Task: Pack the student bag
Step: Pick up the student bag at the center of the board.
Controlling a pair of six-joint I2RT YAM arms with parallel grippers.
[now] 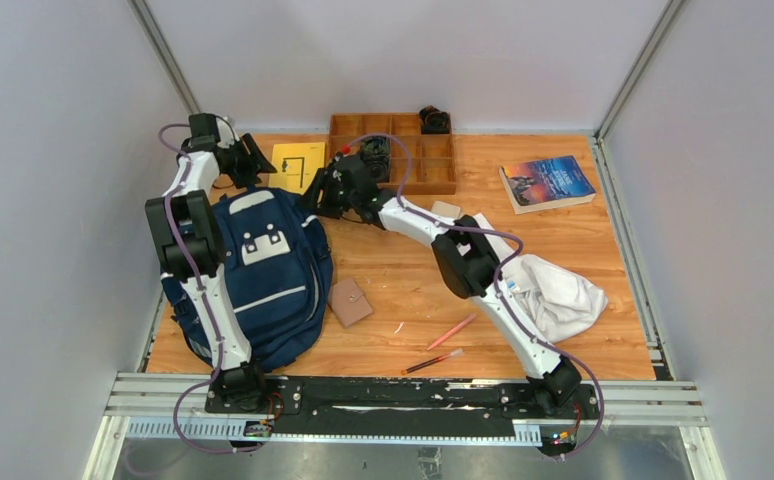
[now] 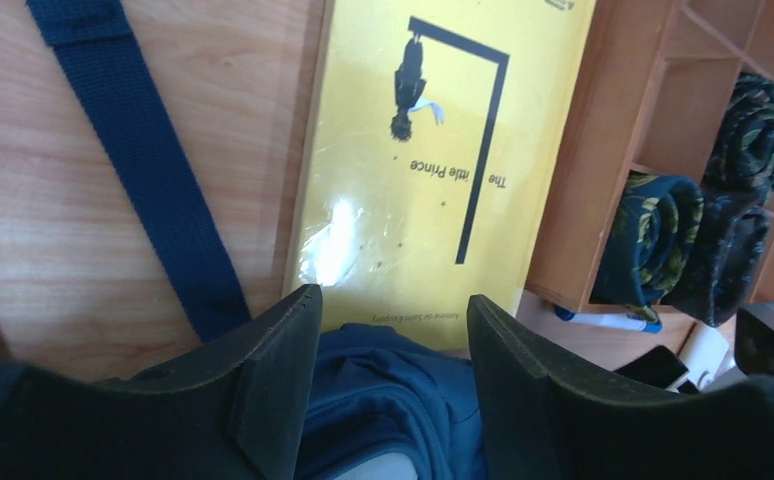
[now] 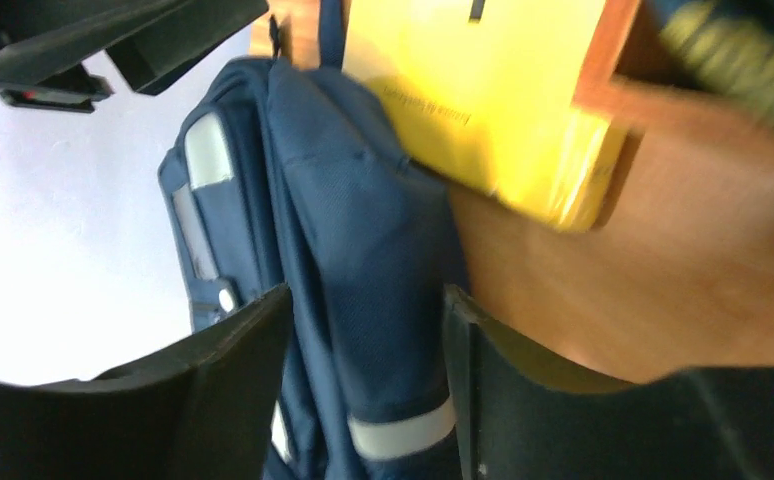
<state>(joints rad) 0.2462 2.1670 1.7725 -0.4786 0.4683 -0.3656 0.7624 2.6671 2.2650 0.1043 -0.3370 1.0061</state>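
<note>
The student bag (image 1: 263, 270), navy with grey stripes, lies flat on the left of the table. My left gripper (image 1: 253, 160) hovers at its top edge, open; in the left wrist view (image 2: 393, 298) its jaws straddle a bunched fold of bag fabric (image 2: 383, 390) without pinching it. My right gripper (image 1: 315, 195) reaches across to the bag's top right corner. In the right wrist view (image 3: 368, 292) a striped side fold of the bag (image 3: 363, 220) fills the gap between its jaws. A yellow book (image 1: 298, 165) lies just beyond the bag, partly under its top edge.
A wooden compartment tray (image 1: 403, 150) with rolled dark socks (image 2: 653, 240) stands at the back. A blue book (image 1: 548, 182) lies back right, a white cloth (image 1: 553, 290) under the right arm. A brown wallet (image 1: 350, 300) and two pens (image 1: 451, 332) lie mid-table.
</note>
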